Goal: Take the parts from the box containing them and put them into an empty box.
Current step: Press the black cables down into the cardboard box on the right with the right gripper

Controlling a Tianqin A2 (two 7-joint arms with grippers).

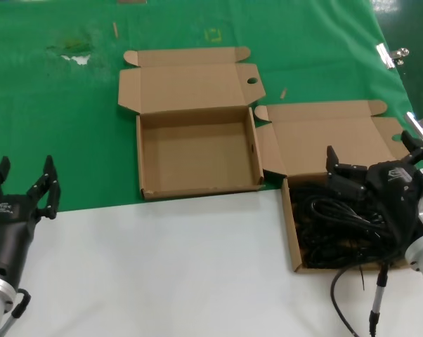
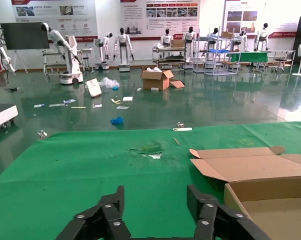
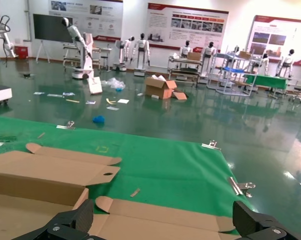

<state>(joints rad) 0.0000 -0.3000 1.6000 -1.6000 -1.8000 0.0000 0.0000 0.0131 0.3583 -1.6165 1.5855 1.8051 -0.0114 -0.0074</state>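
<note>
Right black gripper, fingers spread wide, hangs over coiled black power cords.
They fill the right brown cardboard box; left gripper, half open, is closing at the table's near-left edge beside the empty brown carton.

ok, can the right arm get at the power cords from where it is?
Probably yes. The right end effector hangs open directly over the black power cords, and the cord box has its lid folded back, so nothing blocks a straight drop.
</note>
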